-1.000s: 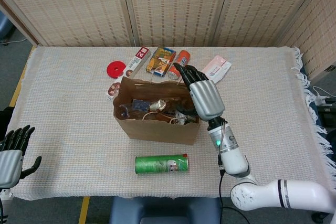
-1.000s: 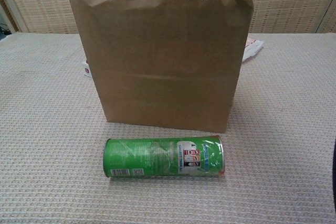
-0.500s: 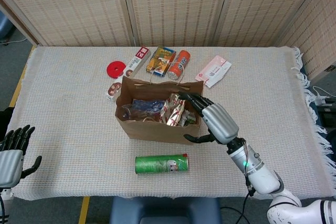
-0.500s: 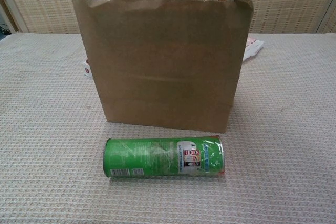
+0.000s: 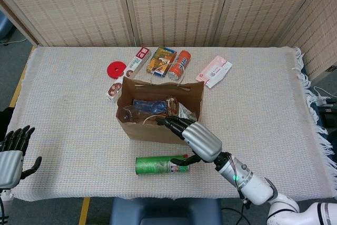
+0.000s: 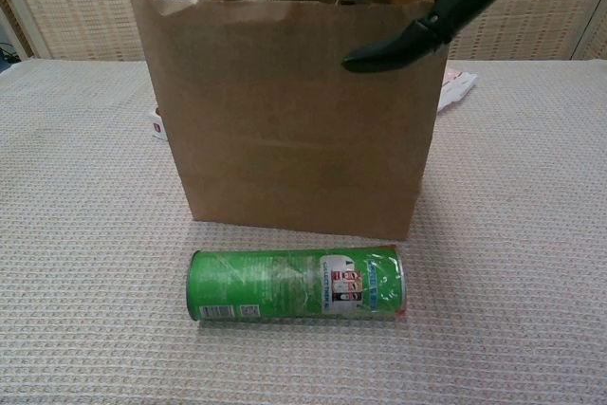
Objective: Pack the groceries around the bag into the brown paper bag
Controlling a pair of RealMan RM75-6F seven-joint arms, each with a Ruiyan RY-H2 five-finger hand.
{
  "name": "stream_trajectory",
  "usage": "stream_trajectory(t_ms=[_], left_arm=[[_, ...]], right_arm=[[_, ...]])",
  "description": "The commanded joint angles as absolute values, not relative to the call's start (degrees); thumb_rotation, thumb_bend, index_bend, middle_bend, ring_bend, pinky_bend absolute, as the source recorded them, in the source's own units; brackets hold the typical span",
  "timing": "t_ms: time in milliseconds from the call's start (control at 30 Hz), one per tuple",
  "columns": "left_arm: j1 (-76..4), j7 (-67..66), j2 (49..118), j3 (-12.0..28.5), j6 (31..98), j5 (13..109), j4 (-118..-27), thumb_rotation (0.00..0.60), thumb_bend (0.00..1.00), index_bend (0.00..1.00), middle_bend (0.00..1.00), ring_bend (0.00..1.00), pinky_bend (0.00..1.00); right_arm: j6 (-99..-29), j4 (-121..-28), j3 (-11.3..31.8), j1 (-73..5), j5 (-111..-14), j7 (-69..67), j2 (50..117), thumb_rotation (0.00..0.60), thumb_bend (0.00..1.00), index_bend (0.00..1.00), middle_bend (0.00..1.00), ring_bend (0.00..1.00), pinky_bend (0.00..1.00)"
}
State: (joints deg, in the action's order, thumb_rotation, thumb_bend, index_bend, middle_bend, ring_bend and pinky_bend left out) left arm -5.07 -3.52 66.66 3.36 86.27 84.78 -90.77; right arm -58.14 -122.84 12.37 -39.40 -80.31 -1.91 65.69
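The brown paper bag stands upright and open at the centre of the head view, on the cloth-covered counter, with wrapped groceries showing inside it. Just below it in the frame lies a green tube can on its side, apart from the bag's front wall; the chest view shows the same can lying across the lower middle, in front of the bag.

The right robot hand hangs over the bag's lower right corner and the can's right end, fingers spread and holding nothing; in the chest view its dark fingers show at the upper right, in front of the bag's rim.

Above the bag in the head view lie a red round lid, a red and white box, a yellow and blue packet, an orange can and, further right, a pink and white pouch.

The left robot hand sits at the lower left edge, off the counter, fingers apart and empty.
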Motion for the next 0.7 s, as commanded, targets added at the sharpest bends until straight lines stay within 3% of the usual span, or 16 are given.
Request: stream_trajectory(t_ms=[33,400,700], left_arm=[[-5.06,-3.51,66.64,3.36,86.26,84.78,-90.78,0.600,0.35,0.00,0.00,0.00,0.00],[-5.06,-3.59,66.66,3.37,86.27,84.77,-90.79,0.600,0.35,0.00,0.00,0.00,0.00],[-5.05,-3.48,66.61,3.33,86.22,84.80,-90.80,0.600,0.35,0.00,0.00,0.00,0.00]], right_arm=[[-58.81,-123.59,13.04,-39.73,-80.19,-1.89,66.50,0.600,0.09,0.00,0.14,0.08,0.21],[-56.32,-125.56,11.50,-40.98,-82.94,-3.44,66.76,0.600,0.09,0.00,0.14,0.08,0.21],[-51.19,-124.52,7.89,-41.98,-78.49,1.22,65.80,0.600,0.09,0.00,0.14,0.08,0.21]])
